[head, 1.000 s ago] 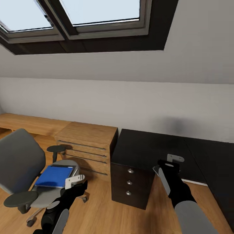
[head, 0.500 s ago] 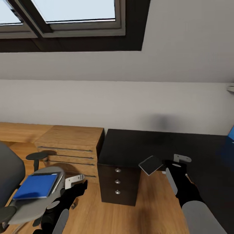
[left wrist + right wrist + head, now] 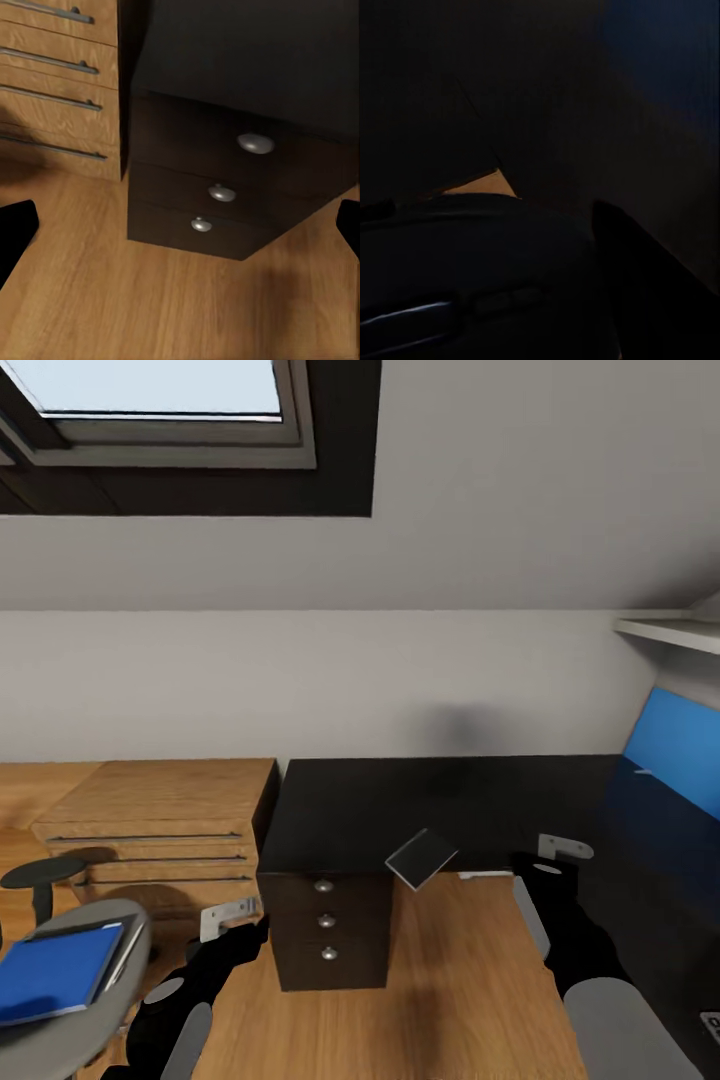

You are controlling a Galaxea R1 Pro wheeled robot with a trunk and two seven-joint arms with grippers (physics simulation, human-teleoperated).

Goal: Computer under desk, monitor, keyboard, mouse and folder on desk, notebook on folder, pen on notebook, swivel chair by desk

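Note:
The black-topped desk [image 3: 470, 805] runs across the middle and right of the head view, its drawer unit [image 3: 325, 925] at its left end. Just left of my right gripper [image 3: 548, 860], the thin grey notebook [image 3: 421, 858] hangs tilted in the air at the desk's front edge. The gripper is open and apart from it, with a clear gap between them. The right wrist view is almost all dark. My left gripper [image 3: 238, 922] [image 3: 180, 225] is open and empty, facing the drawer unit [image 3: 225, 187]. The blue folder [image 3: 55, 972] lies on the swivel chair [image 3: 95, 1015] at the lower left.
A low light-wood cabinet [image 3: 160, 815] stands against the desk's left side. A bright blue panel [image 3: 672, 752] stands at the desk's right end under a white shelf [image 3: 665, 632]. Bare wood floor [image 3: 450, 980] lies between my arms.
The camera has turned right, so the chair and cabinet have slid left in view and the blue panel and shelf have appeared. The notebook now sits farther left of my right gripper.

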